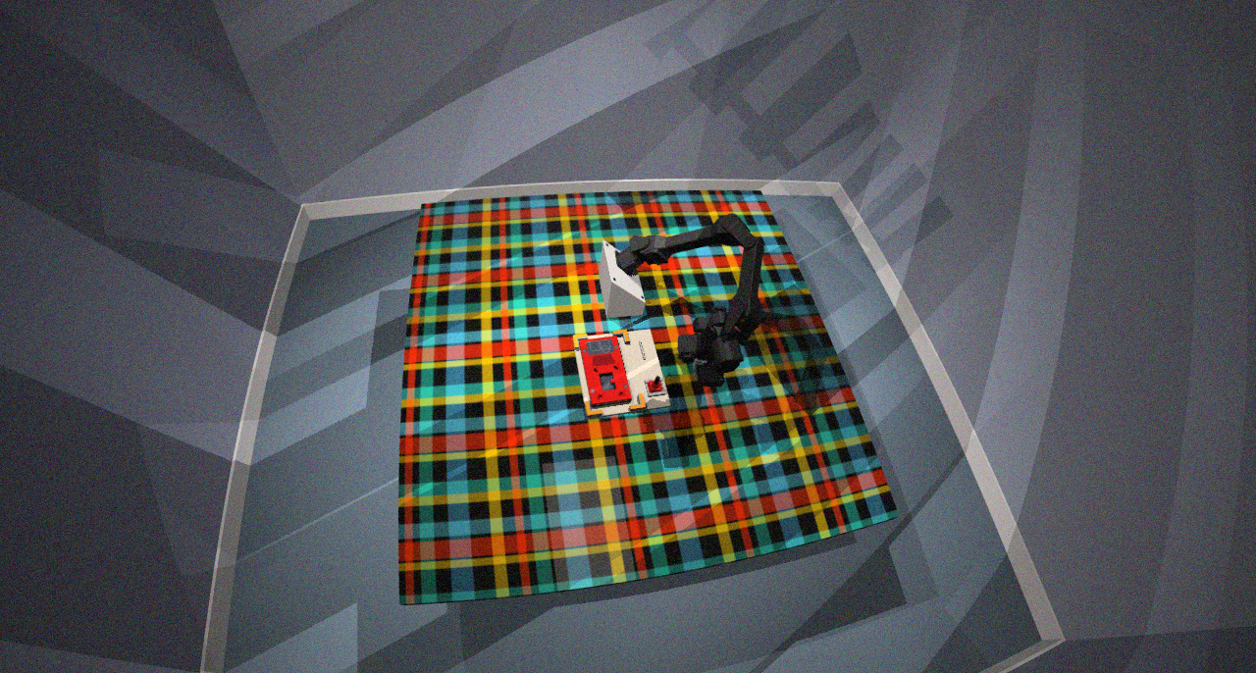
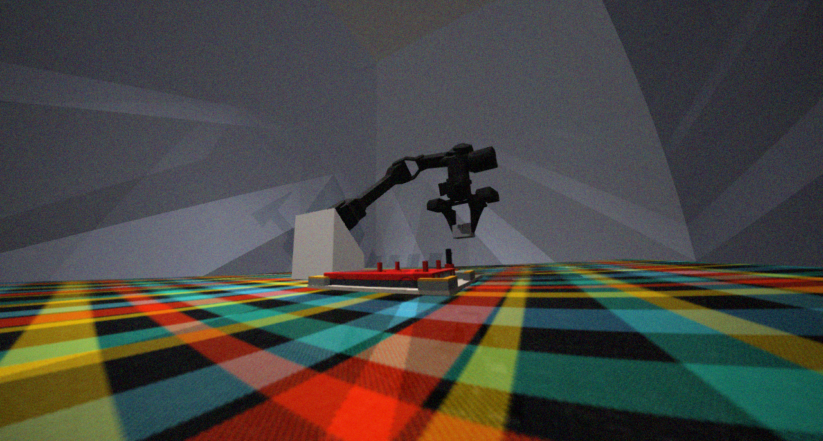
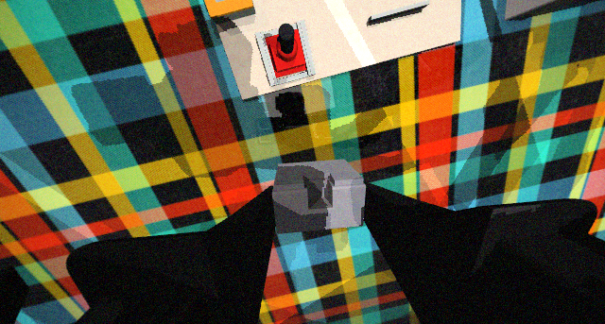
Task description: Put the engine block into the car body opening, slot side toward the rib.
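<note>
My gripper point(image 2: 463, 231) point(image 3: 314, 188) is shut on the grey engine block point(image 2: 461, 229) point(image 3: 347, 198). The block hangs between the fingertips, above the plaid mat and beside the cream board. A dark notch shows in the middle of the block in the wrist view; which side the slot faces is hard to tell. The red car body point(image 1: 619, 375) point(image 2: 368, 275) lies flat on the board, left of the gripper in the top view. Its opening point(image 1: 606, 381) shows nearer the front end. The rib is too small to make out. The car body is outside the wrist view.
The cream board point(image 1: 645, 361) point(image 3: 326, 36) bears a red holder point(image 1: 654, 387) point(image 3: 295, 64) with an upright black peg point(image 2: 448, 256) point(image 3: 285, 33), close to the gripper. Orange corner brackets point(image 3: 232, 5) and short red pegs point(image 2: 425, 265) stand up there. The white arm base point(image 1: 621, 293) point(image 2: 313, 242) stands behind the board.
</note>
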`<act>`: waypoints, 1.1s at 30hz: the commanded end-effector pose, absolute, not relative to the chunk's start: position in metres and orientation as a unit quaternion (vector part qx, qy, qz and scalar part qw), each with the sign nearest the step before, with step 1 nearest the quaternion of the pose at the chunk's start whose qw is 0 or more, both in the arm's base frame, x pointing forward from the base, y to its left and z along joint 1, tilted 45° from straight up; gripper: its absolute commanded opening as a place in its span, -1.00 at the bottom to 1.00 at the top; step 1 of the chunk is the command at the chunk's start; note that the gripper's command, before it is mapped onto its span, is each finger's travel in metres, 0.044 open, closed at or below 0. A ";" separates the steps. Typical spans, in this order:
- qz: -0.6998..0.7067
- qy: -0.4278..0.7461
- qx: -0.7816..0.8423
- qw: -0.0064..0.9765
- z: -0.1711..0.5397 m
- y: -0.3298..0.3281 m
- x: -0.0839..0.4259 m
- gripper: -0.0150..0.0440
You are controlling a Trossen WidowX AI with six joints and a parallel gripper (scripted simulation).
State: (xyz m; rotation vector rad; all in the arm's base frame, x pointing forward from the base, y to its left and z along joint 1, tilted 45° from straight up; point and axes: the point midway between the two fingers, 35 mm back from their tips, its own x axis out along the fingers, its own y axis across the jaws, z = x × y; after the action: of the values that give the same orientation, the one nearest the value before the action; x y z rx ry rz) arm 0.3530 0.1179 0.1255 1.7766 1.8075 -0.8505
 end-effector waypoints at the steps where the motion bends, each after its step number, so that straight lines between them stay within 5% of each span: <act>1: -0.309 0.656 0.647 0.234 0.134 0.109 0.353 -0.49; 14: -0.292 0.664 0.642 0.247 0.149 0.096 0.351 -0.49; 33: -0.069 0.722 0.532 0.437 0.144 0.100 0.351 -0.49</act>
State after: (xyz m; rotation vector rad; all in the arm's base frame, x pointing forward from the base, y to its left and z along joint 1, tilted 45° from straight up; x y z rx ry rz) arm 0.3502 0.1001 0.1445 1.3860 1.8089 -0.2526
